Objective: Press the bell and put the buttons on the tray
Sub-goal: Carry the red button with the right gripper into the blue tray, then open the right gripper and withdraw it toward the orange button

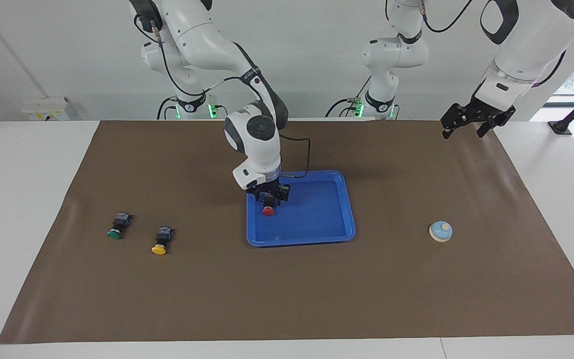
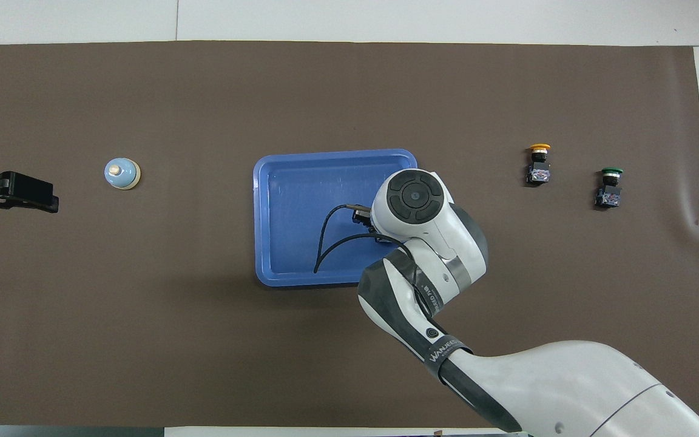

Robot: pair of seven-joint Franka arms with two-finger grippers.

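The blue tray (image 1: pixel 327 234) (image 2: pixel 283 200) lies mid-mat. A red button (image 1: pixel 267 211) rests in it near the middle of the right arm's side. My right gripper (image 1: pixel 268 198) stands low over that button, open, its fingers either side of the black body. In the overhead view the right wrist hides both. The yellow button (image 1: pixel 160 242) (image 2: pixel 539 164) and the green button (image 1: pixel 117 225) (image 2: pixel 609 187) lie on the mat toward the right arm's end. The light-blue bell (image 1: pixel 440 231) (image 2: pixel 122 173) sits toward the left arm's end. My left gripper (image 1: pixel 469 130) (image 2: pixel 22 194) waits open and empty, up over the mat's edge there.
A brown mat (image 1: pixel 287 299) covers most of the white table. A black cable (image 2: pixel 325 243) from the right wrist loops over the tray. The right arm's forearm (image 2: pixel 446 340) reaches across the mat on the robots' side of the tray.
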